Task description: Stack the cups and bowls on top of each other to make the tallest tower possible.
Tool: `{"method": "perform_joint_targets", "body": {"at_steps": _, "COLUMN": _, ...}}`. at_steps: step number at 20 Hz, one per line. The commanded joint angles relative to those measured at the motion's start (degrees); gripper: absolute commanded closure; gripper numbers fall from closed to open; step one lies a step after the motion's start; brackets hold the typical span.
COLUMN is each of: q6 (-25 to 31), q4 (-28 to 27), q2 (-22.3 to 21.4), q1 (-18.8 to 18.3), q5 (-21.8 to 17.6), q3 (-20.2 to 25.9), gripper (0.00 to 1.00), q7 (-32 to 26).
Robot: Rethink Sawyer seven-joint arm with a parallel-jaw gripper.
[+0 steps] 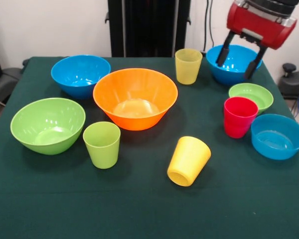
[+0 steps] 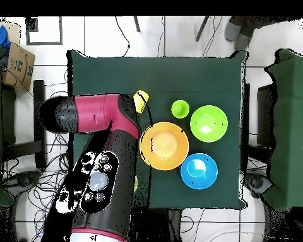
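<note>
Fingers (image 1: pixel 224 51) spread wide, empty, nearer the camera than the far blue bowl (image 1: pixel 234 67) as the gripper (image 1: pixel 237 62) hangs tilted high above the table. Nothing is stacked: the large green bowl (image 1: pixel 47 124) sits near the table's left edge, the orange bowl (image 1: pixel 135 98) centrally with bare green cloth (image 1: pixel 139 209) in front, the shallow blue bowl (image 1: pixel 278 136) at the right edge.

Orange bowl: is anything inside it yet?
No. The orange bowl is empty; both views show its bare bottom. The open claw hangs high, about over the red cup; what lies under the orange bowl is hidden.

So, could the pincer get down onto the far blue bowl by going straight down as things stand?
No: the pincer hangs open nearer the camera than the far blue bowl, which stands alone with nothing stacked in it; the pale yellow cup stands apart.
</note>
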Motion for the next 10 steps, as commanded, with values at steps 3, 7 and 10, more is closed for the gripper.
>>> {"method": "perform_joint_targets", "body": {"at_steps": 3, "q6": -5.0, "q4": 2.6, "q2": 6.1, "q1": -2.2, "q5": -8.4, "q3": 3.0, "gripper": 0.0, "q7": -3.3}}
{"method": "perform_joint_targets", "body": {"at_steps": 7, "q6": -7.1, "q4": 2.2, "q2": 6.0, "q1": -3.0, "q5": -11.8, "q3": 4.2, "gripper": 0.0, "q7": -7.6}}
{"method": "perform_joint_targets", "body": {"at_steps": 10, "q6": -8.6, "q4": 1.4, "q2": 5.5, "q1": -1.9, "q5": -15.2, "q3": 3.6, "gripper": 0.0, "q7": -8.6}}
